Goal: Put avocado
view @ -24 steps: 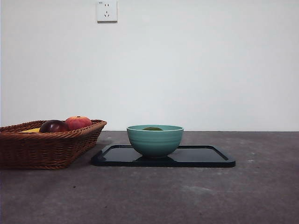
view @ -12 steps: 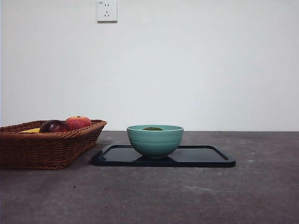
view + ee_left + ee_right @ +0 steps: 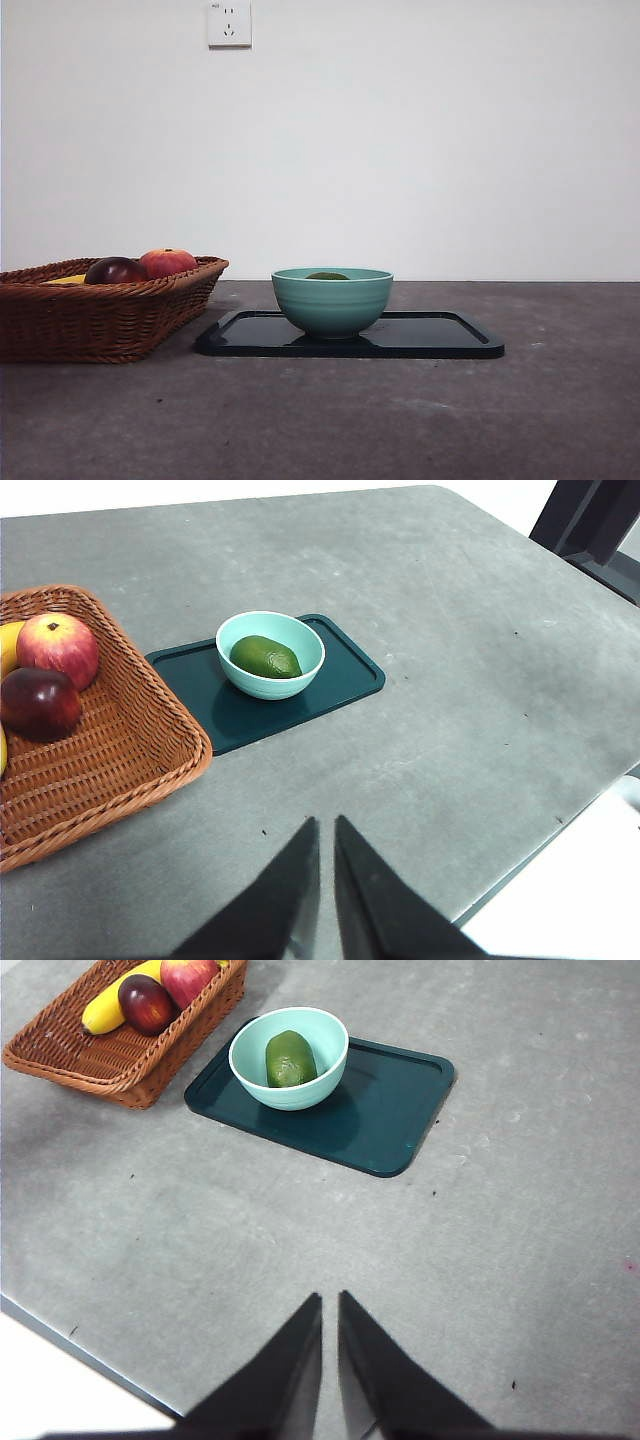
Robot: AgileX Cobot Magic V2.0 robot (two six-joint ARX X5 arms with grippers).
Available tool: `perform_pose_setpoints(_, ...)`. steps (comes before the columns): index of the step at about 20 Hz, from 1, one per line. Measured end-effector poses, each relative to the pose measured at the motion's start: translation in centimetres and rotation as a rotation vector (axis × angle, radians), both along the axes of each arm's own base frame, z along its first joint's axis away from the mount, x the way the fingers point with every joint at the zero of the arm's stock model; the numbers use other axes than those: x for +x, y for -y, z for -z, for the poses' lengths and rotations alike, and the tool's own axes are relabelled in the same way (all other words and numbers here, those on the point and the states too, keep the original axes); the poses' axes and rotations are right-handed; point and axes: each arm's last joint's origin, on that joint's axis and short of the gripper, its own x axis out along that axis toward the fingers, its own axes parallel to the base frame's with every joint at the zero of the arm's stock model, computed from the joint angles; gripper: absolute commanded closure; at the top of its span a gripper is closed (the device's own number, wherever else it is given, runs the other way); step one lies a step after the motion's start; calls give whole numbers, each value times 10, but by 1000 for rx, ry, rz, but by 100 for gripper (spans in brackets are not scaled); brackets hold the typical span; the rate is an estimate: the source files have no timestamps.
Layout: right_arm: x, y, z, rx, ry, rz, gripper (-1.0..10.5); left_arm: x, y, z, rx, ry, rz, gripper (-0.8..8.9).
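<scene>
The dark olive-green avocado (image 3: 266,657) lies inside a teal bowl (image 3: 300,675); it also shows in the right wrist view (image 3: 290,1058). In the front view only its top (image 3: 327,276) peeks over the bowl's rim (image 3: 332,300). The bowl stands on a dark tray (image 3: 430,335). My left gripper (image 3: 326,827) is shut and empty, high above the table's near edge, far from the bowl. My right gripper (image 3: 330,1301) is shut and empty, also high and far from the bowl. Neither arm shows in the front view.
A brown wicker basket (image 3: 100,315) stands left of the tray, holding a dark maroon fruit (image 3: 114,270), a red-orange fruit (image 3: 167,262) and a yellow banana (image 3: 112,1000). A wall socket (image 3: 229,24) is high on the wall behind.
</scene>
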Motion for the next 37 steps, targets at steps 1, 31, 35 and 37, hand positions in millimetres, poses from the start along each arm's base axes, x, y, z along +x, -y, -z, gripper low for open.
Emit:
perform_pose_setpoints(1, 0, 0, 0, 0, 0, 0, 927, 0, 0, 0, 0, 0, 0, 794)
perform_pose_setpoints(31, 0, 0, 0, 0, 0, 0, 927, 72, -16, 175, 200, 223, -621, 794)
perform_pose_setpoints(35, 0, 0, 0, 0, 0, 0, 927, 74, -16, 183, 140, 254, -648, 794)
perform_pose_setpoints(37, 0, 0, 0, 0, 0, 0, 927, 74, -16, 182, 104, 271, -660, 794)
